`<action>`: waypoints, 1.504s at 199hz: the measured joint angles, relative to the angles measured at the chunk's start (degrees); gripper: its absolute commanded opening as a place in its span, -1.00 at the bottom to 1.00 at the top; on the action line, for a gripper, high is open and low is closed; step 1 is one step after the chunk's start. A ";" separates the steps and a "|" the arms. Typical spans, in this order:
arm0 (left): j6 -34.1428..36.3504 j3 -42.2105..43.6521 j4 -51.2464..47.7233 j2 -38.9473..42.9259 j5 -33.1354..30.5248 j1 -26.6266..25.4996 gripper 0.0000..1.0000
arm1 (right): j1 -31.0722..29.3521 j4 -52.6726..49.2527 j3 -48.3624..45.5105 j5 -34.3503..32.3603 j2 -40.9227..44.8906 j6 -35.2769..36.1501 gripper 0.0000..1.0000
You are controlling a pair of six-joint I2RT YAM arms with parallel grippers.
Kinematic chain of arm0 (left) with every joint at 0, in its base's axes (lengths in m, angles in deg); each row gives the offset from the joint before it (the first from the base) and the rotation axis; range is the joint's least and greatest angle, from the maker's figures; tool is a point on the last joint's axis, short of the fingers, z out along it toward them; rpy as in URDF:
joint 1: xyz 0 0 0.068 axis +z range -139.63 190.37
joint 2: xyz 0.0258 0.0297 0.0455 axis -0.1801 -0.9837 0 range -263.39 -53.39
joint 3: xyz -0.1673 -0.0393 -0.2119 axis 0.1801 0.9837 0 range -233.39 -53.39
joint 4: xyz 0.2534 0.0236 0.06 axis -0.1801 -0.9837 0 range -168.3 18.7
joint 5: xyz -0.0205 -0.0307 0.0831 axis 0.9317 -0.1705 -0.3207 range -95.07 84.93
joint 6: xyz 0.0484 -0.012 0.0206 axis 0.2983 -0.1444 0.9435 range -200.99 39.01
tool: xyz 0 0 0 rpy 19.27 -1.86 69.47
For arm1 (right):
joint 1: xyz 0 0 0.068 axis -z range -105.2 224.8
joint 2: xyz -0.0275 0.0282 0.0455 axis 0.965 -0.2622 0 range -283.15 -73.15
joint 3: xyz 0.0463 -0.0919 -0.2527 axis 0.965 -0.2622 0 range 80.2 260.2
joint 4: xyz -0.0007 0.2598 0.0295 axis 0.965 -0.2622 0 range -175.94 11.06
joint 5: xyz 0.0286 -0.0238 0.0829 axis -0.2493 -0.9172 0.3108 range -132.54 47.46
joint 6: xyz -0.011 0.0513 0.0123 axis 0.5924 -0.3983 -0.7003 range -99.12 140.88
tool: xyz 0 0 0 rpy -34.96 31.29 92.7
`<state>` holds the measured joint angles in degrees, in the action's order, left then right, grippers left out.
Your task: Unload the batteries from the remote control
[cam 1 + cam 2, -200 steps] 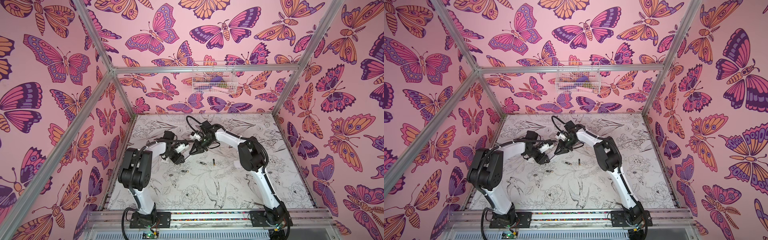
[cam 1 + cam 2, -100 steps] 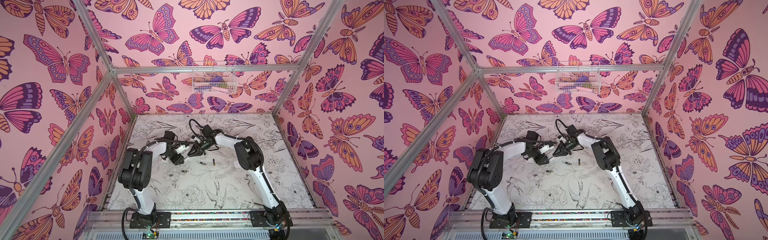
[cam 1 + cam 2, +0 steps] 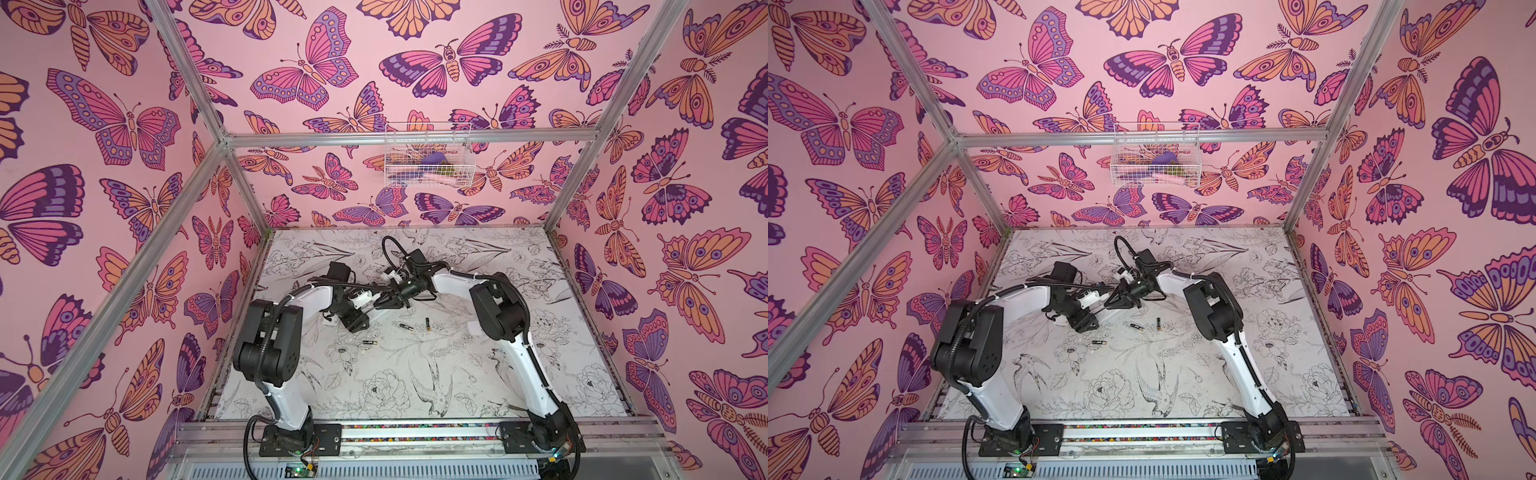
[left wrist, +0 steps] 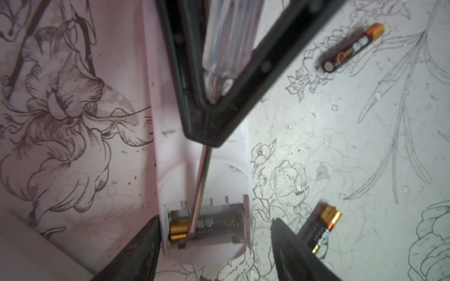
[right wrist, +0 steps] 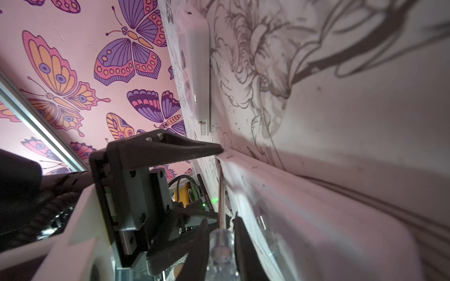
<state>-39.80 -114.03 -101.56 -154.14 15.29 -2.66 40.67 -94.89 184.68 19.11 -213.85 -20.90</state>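
R pincer (image 4: 205,133) moved in; screwdriver (image 4: 201,184) tip on remote (image 4: 170,167) battery (image 4: 209,225).

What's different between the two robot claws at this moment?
The left gripper stands open, fingers either side of the white remote's battery end; the right gripper is shut on the clear-handled tool. The left gripper clamps nothing; the right gripper's tool reaches its metal shaft to the battery in the compartment. Both are black, two-fingered, and work at the same remote.

A lab booth, shown by aluminium frame (image 3: 411,139) and 2 mounted arms (image 3: 270,340).
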 measured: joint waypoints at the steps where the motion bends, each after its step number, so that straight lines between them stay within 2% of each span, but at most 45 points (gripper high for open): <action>1: 0.04 0.04 0.00 0.15 -0.07 0.00 0.48 | -0.02 -0.39 0.15 -0.35 0.09 0.26 -1.00; 59: 2.23 0.57 0.09 -0.63 -2.45 0.76 0.32 | -1.51 -13.00 4.39 -8.02 2.08 10.12 -1.00; 102: 4.28 0.46 -0.09 -1.75 -2.40 0.96 0.19 | -2.47 -18.49 7.23 -10.29 1.99 13.09 -1.00; 123: 5.44 -0.28 -0.96 -2.16 -2.43 0.96 -0.03 | -2.51 -18.43 7.28 -10.19 1.95 12.66 -1.00; 132: 5.57 -0.94 -1.70 -2.54 -2.56 0.98 -0.07 | -2.47 -18.12 7.28 -9.79 1.75 11.89 -1.00; 187: 6.34 -2.45 -3.45 -3.50 -2.69 0.98 -0.07 | -2.12 -13.46 7.15 -4.87 -0.50 7.19 -1.00; 245: 6.51 -2.75 -4.22 -3.54 -3.37 1.14 0.06 | -1.55 -7.82 5.64 -0.74 -1.90 1.68 -1.00; 272: 6.51 -2.75 -4.17 -3.54 -3.32 1.14 0.13 | -1.36 -8.87 5.79 -1.16 -1.88 2.84 -1.00; 300: 6.73 -2.75 -4.04 -3.54 -3.21 1.14 0.14 | -1.33 -17.07 9.51 -4.17 -1.81 8.31 -1.00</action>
<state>-33.07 -116.78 -105.60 -157.68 12.08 -1.53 39.33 -111.96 194.19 14.93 -215.67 -12.59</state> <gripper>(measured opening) 0.570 0.171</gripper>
